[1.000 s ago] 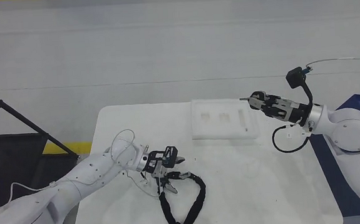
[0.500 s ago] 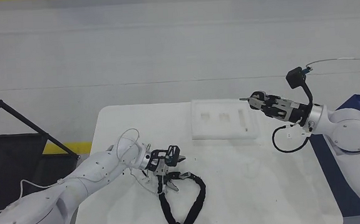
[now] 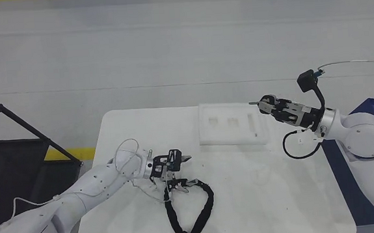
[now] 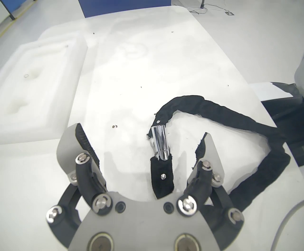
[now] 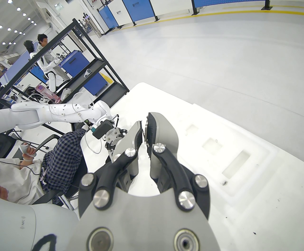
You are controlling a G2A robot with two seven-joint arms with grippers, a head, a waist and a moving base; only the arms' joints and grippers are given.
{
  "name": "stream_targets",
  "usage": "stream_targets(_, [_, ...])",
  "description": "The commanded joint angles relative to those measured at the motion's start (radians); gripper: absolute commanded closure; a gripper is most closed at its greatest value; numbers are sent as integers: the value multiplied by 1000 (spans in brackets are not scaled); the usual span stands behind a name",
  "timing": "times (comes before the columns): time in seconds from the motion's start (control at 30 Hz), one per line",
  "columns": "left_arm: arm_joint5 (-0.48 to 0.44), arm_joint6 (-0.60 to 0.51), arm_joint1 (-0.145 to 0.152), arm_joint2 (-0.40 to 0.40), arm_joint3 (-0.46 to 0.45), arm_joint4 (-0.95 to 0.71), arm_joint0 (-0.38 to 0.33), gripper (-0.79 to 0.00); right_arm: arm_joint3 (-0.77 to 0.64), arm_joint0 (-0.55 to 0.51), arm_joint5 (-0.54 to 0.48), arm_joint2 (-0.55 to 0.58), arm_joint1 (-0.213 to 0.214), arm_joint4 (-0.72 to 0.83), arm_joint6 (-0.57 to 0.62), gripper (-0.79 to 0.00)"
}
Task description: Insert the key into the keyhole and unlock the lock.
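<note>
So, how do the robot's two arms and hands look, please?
The left arm and right arm have white rounded shells. A thin white cable loops at the left wrist, a black cable at the right. The left hand and right hand have grey metal fingers with black ribbed pads, black links and silver screws.

Top view: overhead, down on table. Wrist views: close behind left hand, right hand; all share foam tray.
</note>
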Motion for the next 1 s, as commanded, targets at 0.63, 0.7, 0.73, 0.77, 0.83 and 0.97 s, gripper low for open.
stream_targets(0.63, [115, -233, 49, -100, -151, -4, 138, -785, 0, 0, 0, 0, 0, 0, 0, 0])
stream_targets(0.7, [105, -239, 46, -105, -145, -4, 141, -785, 0, 0, 0, 0, 0, 0, 0, 0])
stream_targets(0.73, [102, -241, 44, -108, -142, -4, 141, -785, 0, 0, 0, 0, 0, 0, 0, 0])
stream_targets(0.77, [99, -243, 42, -109, -138, -3, 142, -785, 0, 0, 0, 0, 0, 0, 0, 0])
stream_targets(0.83, [93, -244, 37, -112, -131, -4, 144, -705, 0, 0, 0, 0, 0, 0, 0, 0])
stream_targets(0.97, [80, -245, 26, -117, -115, -1, 144, -514, 0, 0, 0, 0, 0, 0, 0, 0])
